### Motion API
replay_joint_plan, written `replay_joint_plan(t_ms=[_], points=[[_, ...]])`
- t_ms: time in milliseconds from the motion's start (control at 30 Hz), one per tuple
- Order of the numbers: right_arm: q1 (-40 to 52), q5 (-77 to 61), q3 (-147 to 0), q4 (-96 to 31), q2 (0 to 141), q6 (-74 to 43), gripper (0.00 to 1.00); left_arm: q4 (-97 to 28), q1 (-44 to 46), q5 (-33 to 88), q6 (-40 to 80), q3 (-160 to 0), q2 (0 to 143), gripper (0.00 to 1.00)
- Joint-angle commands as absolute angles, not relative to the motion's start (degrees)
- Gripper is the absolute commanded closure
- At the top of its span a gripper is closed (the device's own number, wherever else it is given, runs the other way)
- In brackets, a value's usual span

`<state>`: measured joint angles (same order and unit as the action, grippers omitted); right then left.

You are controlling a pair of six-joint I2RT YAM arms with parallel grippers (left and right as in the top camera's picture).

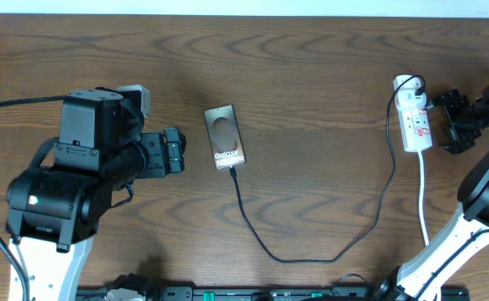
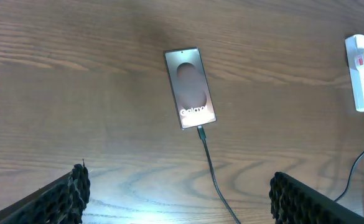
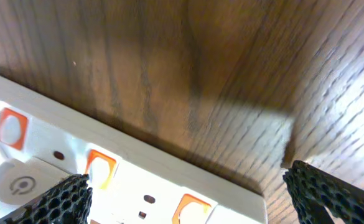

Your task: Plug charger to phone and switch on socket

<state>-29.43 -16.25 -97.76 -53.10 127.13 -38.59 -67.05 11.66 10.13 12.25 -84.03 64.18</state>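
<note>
**Black cable in, red switch yet to press**

Far left, left gripper [image 1: 173, 152]: hovering well to the left of the phone [image 1: 225, 136], jaws spread wide, nothing held. Same from its wrist view, only wood and the black cable between them.

Left of centre, phone: flat on the table [image 1: 311, 67], "Galaxy" lettering toward its near end, apart from both arms.

At the phone's near edge, charger [image 1: 232, 171]: plug tip meeting the port, apparently seated, though too small to confirm how deep. Thin black cable sweeping toward the near table edge, then climbing the right side to the socket [image 1: 413, 121]. Judged so: plugging step done.

Far right, socket: white strip lying lengthwise, black cable reaching its far end, white cord [image 1: 421, 192] trailing back toward the robot.

Beyond it, right gripper [image 1: 455, 121]: just beside the strip's right flank, jaws wide apart and empty. From its wrist view, close above the red switches [image 3: 98, 168], contact impossible to tell.

Left to do, by this reading: pressing a switch. On or off: unreadable.

In the way: little. Worth minding the black cable running close along the strip's left side and the white cord leaving its near end, and picking the switch matching the occupied outlet.
</note>
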Motion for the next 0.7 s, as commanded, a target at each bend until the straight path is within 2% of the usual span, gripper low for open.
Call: replay_joint_plan(t_ms=[0,667], points=[[-28.1,-13.0,-97.7,-53.8,127.6,-39.2,0.01,-67.1,11.5,9.4,13.0,-84.2,64.0,0.09],[-29.0,-11.1,-97.7,-53.3,127.6,-40.2,0.01,-67.0,11.5,9.4,13.0,-84.2,64.0,0.09]])
